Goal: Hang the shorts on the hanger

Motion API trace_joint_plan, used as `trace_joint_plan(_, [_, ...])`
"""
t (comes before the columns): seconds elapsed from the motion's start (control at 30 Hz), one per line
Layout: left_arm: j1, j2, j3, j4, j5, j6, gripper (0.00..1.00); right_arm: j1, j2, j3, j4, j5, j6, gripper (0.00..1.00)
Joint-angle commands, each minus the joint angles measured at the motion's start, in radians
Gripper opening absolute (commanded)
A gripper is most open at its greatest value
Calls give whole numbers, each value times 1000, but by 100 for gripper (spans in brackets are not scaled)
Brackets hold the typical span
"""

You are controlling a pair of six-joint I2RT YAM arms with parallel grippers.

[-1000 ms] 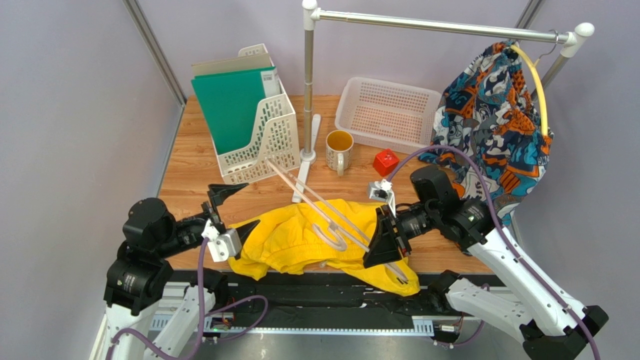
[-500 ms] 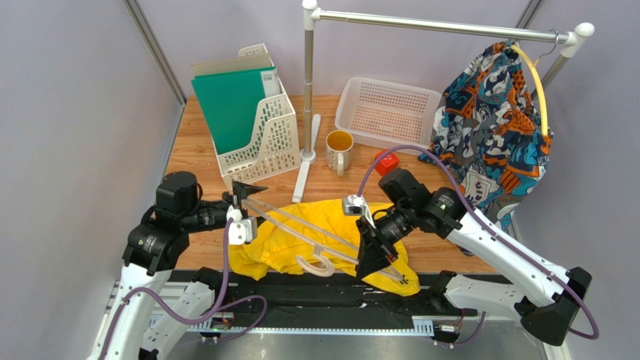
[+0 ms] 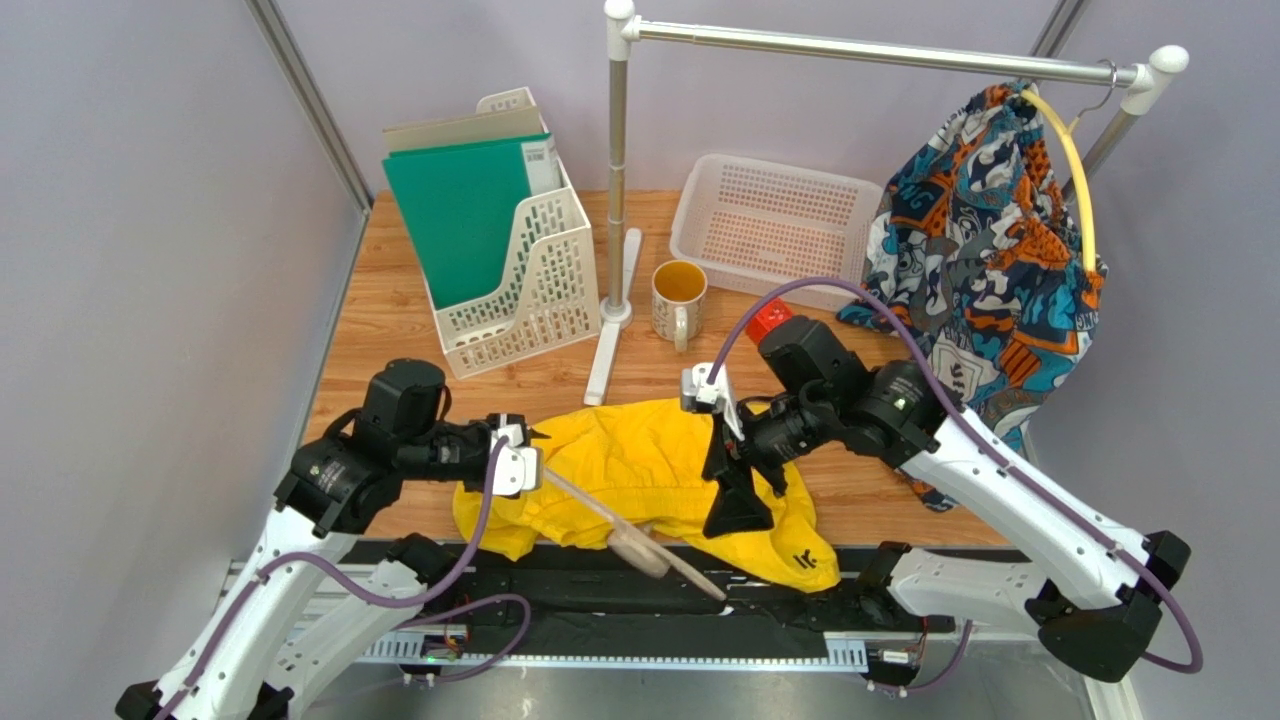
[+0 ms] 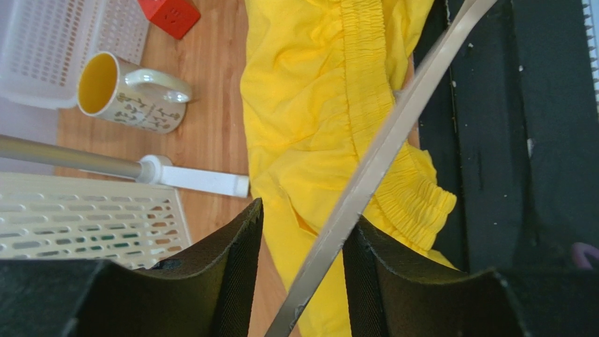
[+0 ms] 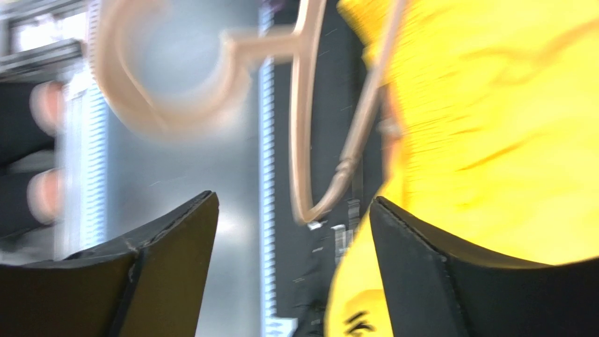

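The yellow shorts [image 3: 646,450] lie crumpled on the table's near edge, also seen in the left wrist view [image 4: 309,91] and the right wrist view [image 5: 492,105]. The beige hanger [image 3: 639,552] slants from my left gripper [image 3: 519,462] down over the shorts to the front edge. In the left wrist view, one hanger arm [image 4: 394,133] runs between the half-closed jaws of the left gripper [image 4: 304,214], gripped between both fingers. My right gripper [image 3: 736,510] stands open over the shorts' right part. Its wrist view is blurred, with the gripper [image 5: 292,200] empty and the hanger's hook [image 5: 302,140] beyond.
At the back stand a white file rack [image 3: 496,255], a rail stand [image 3: 616,180], a mug [image 3: 678,300], a white basket [image 3: 774,225] and a red cube [image 3: 771,315]. A patterned garment [image 3: 992,255] hangs on the rail at right. A black strip [image 3: 601,593] edges the table front.
My right gripper opened and let go of the hanger, whose hook end dropped toward the front edge. The left gripper moved right and narrowed its jaws around the hanger arm.
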Motion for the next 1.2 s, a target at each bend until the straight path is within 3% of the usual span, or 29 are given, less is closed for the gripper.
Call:
trace_joint_plan(0.0, [-5,2,26,45,26,-261,0,0,-74,83,176,240,-6,85])
trace_joint_plan(0.13, [-5,37,28,89,30,-391,0,2,-99,66,262,252,4,87])
trace_joint_plan(0.27, [-5,60,35,85,-37,-392,0,2,-110,39,267,258,8,89])
trace_joint_plan(0.3, [-5,62,43,80,-45,-392,0,2,-122,25,270,257,8,93])
trace_joint_plan(0.47, [6,55,69,109,-45,-479,0,2,-286,-116,353,296,-7,99])
trace_joint_plan(0.6, [41,65,87,149,-28,-566,0,2,-383,-175,405,370,-18,100])
trace_joint_plan(0.73, [73,107,121,189,15,-651,0,3,-392,-186,457,329,-22,98])
trace_joint_plan(1.0, [78,146,160,266,44,-806,0,11,-188,-121,585,258,28,85])
trace_joint_plan(1.1, [78,143,150,283,49,-832,0,14,-119,-94,618,245,25,74])
trace_joint_plan(1.17, [78,141,144,284,53,-846,0,17,-102,-86,646,243,21,58])
